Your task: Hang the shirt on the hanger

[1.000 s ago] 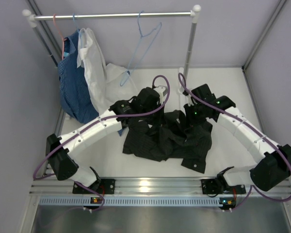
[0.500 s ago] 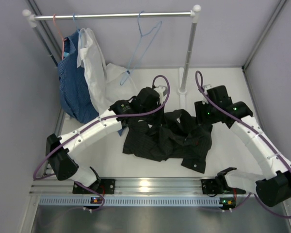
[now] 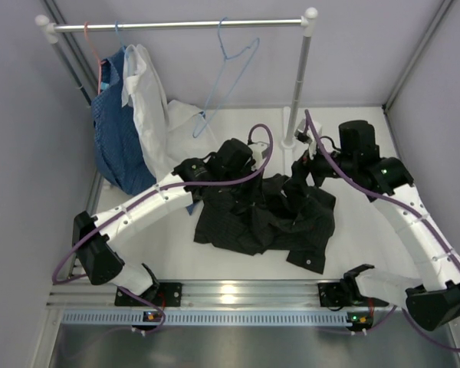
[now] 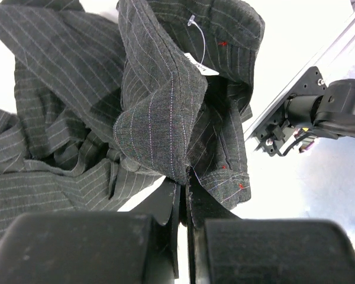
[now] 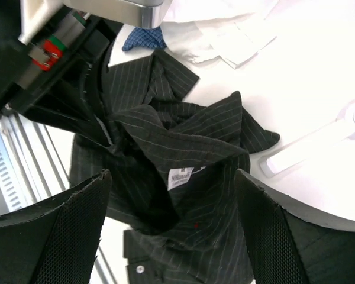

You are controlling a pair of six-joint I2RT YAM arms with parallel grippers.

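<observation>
Black shirt (image 3: 261,218) lies crumpled on the table (image 3: 176,253) between the arms; left gripper (image 4: 183,177) pinches a fold, likely anchoring it; right gripper (image 5: 171,177) hovers spread wide over the collar (image 5: 213,148), seemingly ready to grasp; blue hanger (image 3: 228,73) hangs bare on the rail (image 3: 176,25).

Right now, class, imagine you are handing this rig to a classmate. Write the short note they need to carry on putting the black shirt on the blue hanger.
The left gripper is shut, pinching a fold of the shirt.
The right gripper is open above the shirt's collar label and holds nothing.
The shirt lies crumpled in a heap on the table, between the two arms.
The hanger is bare, hooked on the rail at the back, apart from the shirt.
Done: only the left grip on the fabric.
Left: probably spread the shirt, fetch the hanger and work it into the shoulders.
</observation>
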